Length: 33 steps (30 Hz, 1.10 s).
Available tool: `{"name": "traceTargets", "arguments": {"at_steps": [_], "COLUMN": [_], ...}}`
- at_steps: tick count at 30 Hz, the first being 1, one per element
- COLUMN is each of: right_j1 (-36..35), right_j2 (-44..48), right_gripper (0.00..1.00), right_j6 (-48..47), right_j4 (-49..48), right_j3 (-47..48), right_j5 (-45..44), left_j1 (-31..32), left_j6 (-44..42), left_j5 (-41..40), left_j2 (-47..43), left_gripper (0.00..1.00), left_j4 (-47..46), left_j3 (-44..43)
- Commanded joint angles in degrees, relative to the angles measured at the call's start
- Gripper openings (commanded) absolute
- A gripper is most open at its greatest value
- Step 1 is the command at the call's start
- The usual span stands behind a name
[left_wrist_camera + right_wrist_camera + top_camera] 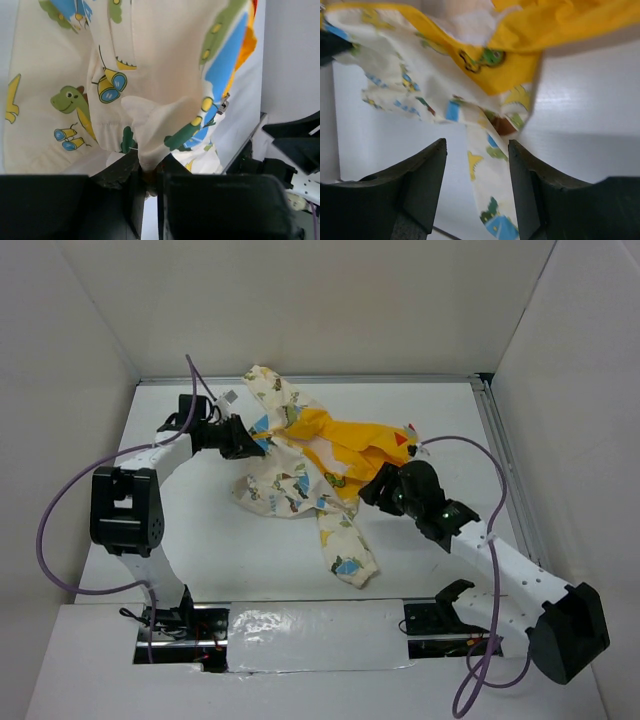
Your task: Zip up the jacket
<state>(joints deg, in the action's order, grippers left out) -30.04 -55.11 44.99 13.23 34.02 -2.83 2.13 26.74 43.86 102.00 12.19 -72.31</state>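
Desk [200, 560]: white and flat. You can see bare parts of it close to the arm bases.
Room: plain white walls [330, 300] stand at the left, the back and the right of the desk.
Rail [505, 460]: a thin metal strip runs along the right edge of the desk.
Tape [320, 635]: a shiny silver strip lies along the near edge, between the two arm bases.
Cables: a purple cable [45, 530] loops out from your left arm, and another [470, 450] from your right arm.
Jacket [285, 485]: it lies crumpled in the middle of the desk, a bit toward the back. The cream side with cartoon prints is on the left, and the yellow lining [345, 435] shows on the right. One sleeve [345, 545] points toward the arm bases.
Left gripper [248, 440]: clenched on a fold of the cream cloth at the jacket's left side. In your left wrist view the fold is pinched right between the fingers.
Right gripper [372, 485]: its fingers are spread apart and hold nothing. It sits at the jacket's right side, by the yellow lining, with the sleeve showing between the fingers in your right wrist view.
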Motion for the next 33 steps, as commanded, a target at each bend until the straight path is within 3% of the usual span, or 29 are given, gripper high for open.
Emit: {"name": "traceTargets", "arguments": {"at_steps": [1, 2, 4, 9, 11, 22, 26, 32, 33], "right_j1": [0.9, 1.0, 1.2, 1.2, 1.1, 0.9, 1.7, 5.2, 5.7], "right_j2": [-3.8, -5.0, -8.8, -15.6, -17.0, -20.1, -20.7, -19.2, -19.0], "right_gripper": [0.6, 0.61, 0.61, 0.61, 0.61, 0.62, 0.61, 0.62, 0.62], "right_j6": [-4.2, -4.5, -4.9, -4.6, -4.5, -3.8, -1.8, 0.5, 0.4], "right_j4": [-2.9, -4.3, -5.7, -8.0, -8.6, -9.5, -10.8, -12.9, -15.1], "right_j3": [7.1, 8.9, 11.1, 13.7, 14.5, 16.0, 15.6, 13.4, 13.4], "right_j5": [-1.7, 0.3, 3.9, 7.6, 9.0, 8.5, 8.1, 9.6, 9.9], "left_j1": [0.6, 0.6, 0.6, 0.2, 0.0, 3.8, 7.1, 13.7, 14.1], "left_j6": [-2.8, -3.9, -5.2, -5.8, -5.9, -4.6, -4.2, -5.9, -6.4], "left_j5": [3.4, 3.5, 3.4, 2.8, 4.7, 6.6, 5.8, 5.9, 7.3], "left_j2": [-1.9, -1.9, -2.3, -4.1, -4.2, 3.2, 5.3, 10.2, 10.5], "left_gripper": [0.24, 0.35, 0.49, 0.72, 0.99, 0.99, 0.82, 0.0, 0.0], "left_j4": [2.4, 3.0, 2.8, 0.1, -1.5, -4.0, -3.7, 3.5, 3.7], "left_j3": [0.2, -0.2, 0.0, 0.6, 0.9, -5.5, -9.7, -23.5, -25.9]}}
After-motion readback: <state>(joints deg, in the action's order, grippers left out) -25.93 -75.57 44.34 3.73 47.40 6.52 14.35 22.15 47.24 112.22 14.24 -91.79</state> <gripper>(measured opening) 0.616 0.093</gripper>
